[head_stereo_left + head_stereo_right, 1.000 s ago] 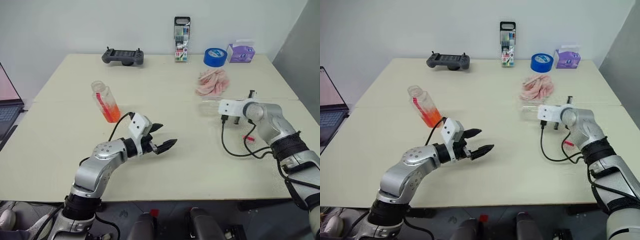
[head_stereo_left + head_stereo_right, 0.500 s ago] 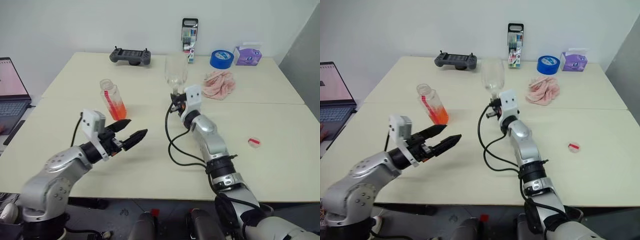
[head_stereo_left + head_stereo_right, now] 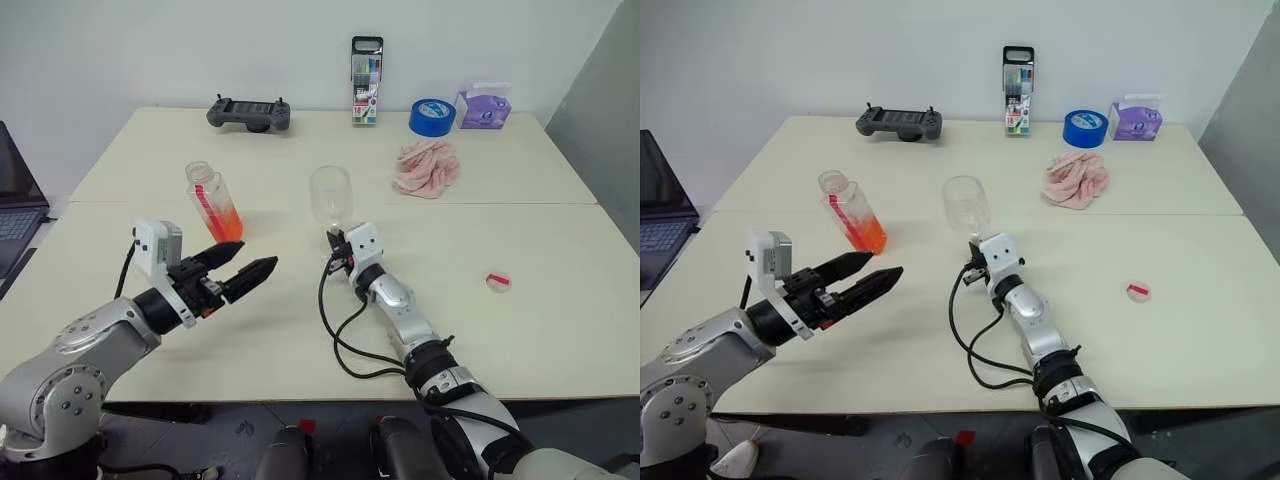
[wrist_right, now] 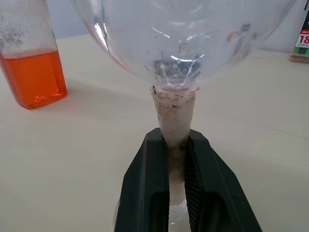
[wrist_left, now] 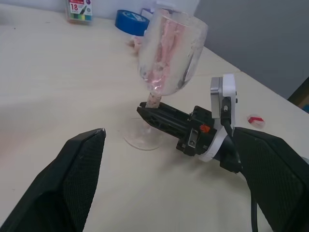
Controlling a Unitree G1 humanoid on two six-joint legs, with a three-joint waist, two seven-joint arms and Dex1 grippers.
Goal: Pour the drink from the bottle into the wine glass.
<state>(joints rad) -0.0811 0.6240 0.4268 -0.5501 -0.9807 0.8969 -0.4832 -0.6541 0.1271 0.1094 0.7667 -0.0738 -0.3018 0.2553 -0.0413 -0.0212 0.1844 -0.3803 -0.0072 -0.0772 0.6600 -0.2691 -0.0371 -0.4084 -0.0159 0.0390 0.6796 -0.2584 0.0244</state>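
Wine glass [image 3: 331, 194] now lower, foot on worktop [image 3: 520, 250] mid-centre (carried in by right tool [image 4: 177, 169], clenched on stem), bottle [image 3: 212, 203] to its left, uncapped, part-filled with orange drink [image 3: 224, 224], left tool [image 3: 240, 271] released, hovering near bottle

Along the far table edge: a dark grey handheld controller [image 3: 248, 112]; a black-topped marker case [image 3: 365, 80]; a blue tape roll [image 3: 431, 116]; a purple tissue pack [image 3: 480, 106]; nearer, a crumpled pink cloth [image 3: 426, 166].

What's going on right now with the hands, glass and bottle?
Right hand shut on wine glass stem, glass upright on table. Left hand open, empty. Bottle uncapped, drink inside, untouched. Nothing between them.
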